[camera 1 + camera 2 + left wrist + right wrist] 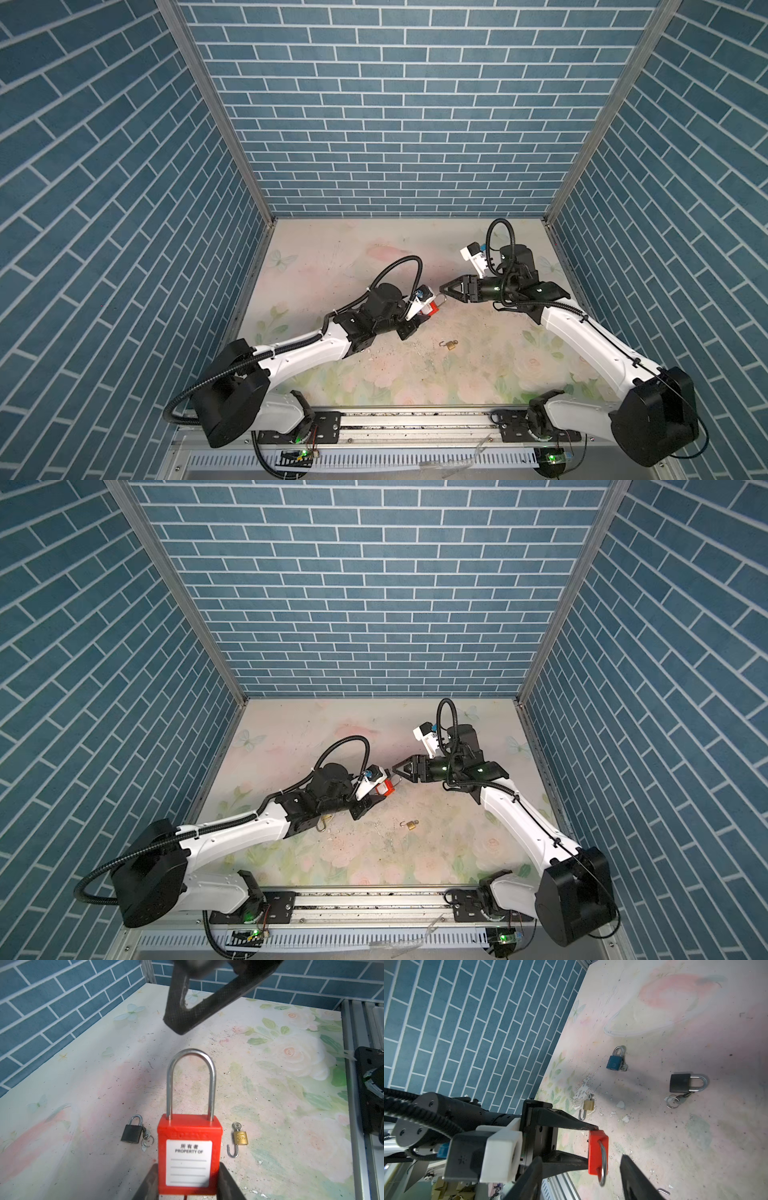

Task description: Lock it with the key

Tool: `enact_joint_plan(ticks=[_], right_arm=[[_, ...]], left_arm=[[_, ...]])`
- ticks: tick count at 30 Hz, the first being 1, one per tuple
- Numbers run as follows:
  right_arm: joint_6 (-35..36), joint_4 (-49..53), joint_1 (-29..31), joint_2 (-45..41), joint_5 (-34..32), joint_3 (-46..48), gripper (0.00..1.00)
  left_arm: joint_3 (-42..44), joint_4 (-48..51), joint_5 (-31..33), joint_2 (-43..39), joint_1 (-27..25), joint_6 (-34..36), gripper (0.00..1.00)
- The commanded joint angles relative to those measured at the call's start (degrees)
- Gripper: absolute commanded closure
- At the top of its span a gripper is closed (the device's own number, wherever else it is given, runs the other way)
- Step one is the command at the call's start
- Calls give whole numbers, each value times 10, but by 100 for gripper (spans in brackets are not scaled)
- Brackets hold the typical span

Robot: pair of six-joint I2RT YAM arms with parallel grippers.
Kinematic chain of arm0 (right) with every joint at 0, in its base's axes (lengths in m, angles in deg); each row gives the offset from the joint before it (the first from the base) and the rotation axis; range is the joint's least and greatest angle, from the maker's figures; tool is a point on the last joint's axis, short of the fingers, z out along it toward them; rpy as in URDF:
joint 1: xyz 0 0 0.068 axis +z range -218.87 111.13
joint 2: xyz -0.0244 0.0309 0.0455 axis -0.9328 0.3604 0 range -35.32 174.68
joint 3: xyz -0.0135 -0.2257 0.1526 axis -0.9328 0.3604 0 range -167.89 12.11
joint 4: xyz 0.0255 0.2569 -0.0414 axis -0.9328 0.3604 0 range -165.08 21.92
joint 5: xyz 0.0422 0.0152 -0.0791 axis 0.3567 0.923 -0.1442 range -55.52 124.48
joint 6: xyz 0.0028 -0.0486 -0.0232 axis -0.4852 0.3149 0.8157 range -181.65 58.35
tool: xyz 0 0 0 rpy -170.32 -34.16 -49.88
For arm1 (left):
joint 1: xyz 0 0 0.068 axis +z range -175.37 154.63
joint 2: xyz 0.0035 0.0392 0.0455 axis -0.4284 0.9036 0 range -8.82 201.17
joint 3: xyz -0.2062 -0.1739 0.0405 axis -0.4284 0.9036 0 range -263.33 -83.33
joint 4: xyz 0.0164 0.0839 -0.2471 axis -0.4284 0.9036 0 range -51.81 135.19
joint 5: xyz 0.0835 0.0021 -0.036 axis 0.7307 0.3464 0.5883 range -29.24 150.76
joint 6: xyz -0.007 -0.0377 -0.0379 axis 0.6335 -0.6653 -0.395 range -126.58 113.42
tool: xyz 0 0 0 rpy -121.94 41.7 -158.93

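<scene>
Floral-printed table (pixel 332 257), enclosed by blue brick-patterned walls (pixel 395 104). The left gripper (pixel 590 1144), raised above the table near its centre, clamps the body of the red safety padlock (pixel 188 1136). The padlock's steel shackle (pixel 191 1076), both legs seated in the body, points toward the right gripper (pixel 444 287). The right gripper's jaws stand wide apart just off the shackle's bow and hold nothing. Lying on the table, apart from one another: a black padlock (pixel 680 1085) with a key ring (pixel 672 1102) beside it; a blue padlock (pixel 614 1061); and a small brass padlock (pixel 451 345) with its shackle swung open.
</scene>
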Motion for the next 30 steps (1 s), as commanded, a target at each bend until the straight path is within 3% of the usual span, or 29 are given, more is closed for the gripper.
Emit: enact_joint_plan(ticks=[1,14,22,30], right_arm=[[3,1,0,-8,-17,5,36],[-28,-56,22,28,11,19,36],[-42,-87,38,59,14,18,44],[-50,-103,49,81,22,14,64]], left_arm=[[5,-41,18,-22,0,-19,100],[-2,-65,27,-22,0,-38,100],[-3,-71,32,-20,-1,-47,100],[-1,-77,39,-13,0,-55,100]])
